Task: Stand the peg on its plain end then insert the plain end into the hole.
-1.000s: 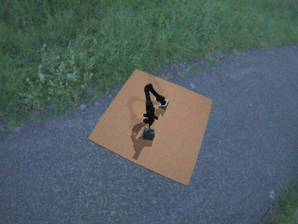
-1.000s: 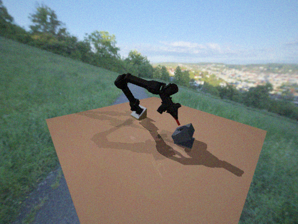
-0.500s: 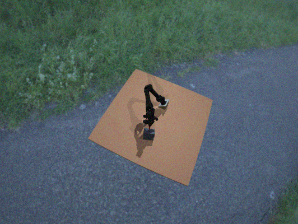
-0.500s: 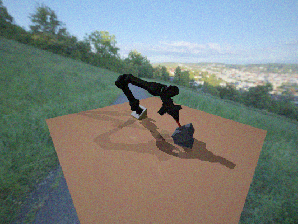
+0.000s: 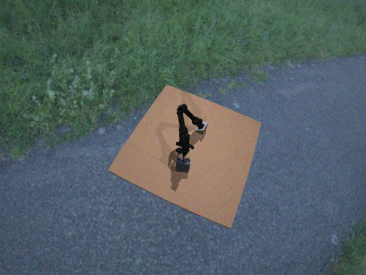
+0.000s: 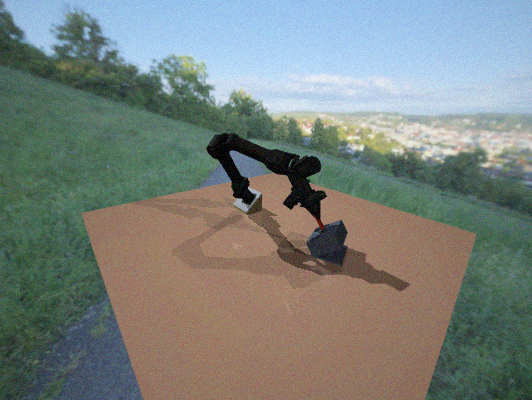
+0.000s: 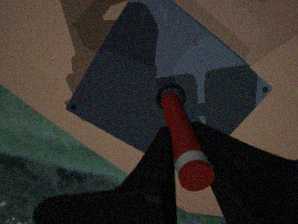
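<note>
My gripper (image 7: 180, 131) (image 6: 314, 209) (image 5: 184, 155) is shut on the red peg (image 7: 181, 130) (image 6: 318, 223) (image 5: 183, 159). The peg's white band (image 7: 192, 159) is near the end by the camera, between my fingers. Its plain end points away and meets the hole (image 7: 170, 93) in the sloped grey panel (image 7: 120, 90) (image 6: 327, 242) (image 5: 182, 165). In the wrist view the tip sits at or just inside the hole's rim. I cannot tell how deep it is. The panel block stands on the orange table (image 5: 213, 165) (image 6: 225, 310) in front of the robot.
The robot's base (image 5: 201, 126) (image 6: 248, 203) stands at the back of the table. The arm casts long shadows across the table top. Grass and a paved path surround the table.
</note>
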`<state>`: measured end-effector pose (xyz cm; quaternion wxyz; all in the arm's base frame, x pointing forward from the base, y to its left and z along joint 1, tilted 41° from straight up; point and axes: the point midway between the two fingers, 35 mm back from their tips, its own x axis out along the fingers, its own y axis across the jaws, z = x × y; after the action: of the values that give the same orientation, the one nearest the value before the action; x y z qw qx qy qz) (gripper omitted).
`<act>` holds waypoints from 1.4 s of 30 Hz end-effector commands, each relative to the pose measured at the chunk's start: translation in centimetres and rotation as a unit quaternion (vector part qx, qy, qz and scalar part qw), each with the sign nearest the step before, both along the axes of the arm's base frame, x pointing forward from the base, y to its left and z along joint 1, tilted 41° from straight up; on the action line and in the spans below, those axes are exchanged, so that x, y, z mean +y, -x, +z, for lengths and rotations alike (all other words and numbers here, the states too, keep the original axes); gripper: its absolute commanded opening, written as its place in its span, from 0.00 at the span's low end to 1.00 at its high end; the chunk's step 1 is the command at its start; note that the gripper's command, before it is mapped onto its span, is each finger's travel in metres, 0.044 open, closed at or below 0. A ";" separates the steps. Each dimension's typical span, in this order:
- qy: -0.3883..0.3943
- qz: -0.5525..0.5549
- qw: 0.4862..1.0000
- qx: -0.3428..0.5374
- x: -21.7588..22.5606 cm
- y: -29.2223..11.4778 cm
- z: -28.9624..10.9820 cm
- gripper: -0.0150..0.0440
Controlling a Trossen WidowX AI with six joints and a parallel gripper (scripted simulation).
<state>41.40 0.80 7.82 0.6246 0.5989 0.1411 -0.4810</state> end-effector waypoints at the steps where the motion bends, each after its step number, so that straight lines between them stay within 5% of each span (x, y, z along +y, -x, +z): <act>1: 0.000 0.000 1.000 -0.001 0.0 0.0 0.1 0.25; 42: 0.000 0.000 1.000 -0.001 -0.4 -0.6 -1.3 0.25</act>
<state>41.87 0.39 6.87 0.6240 0.6010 0.1362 -0.4805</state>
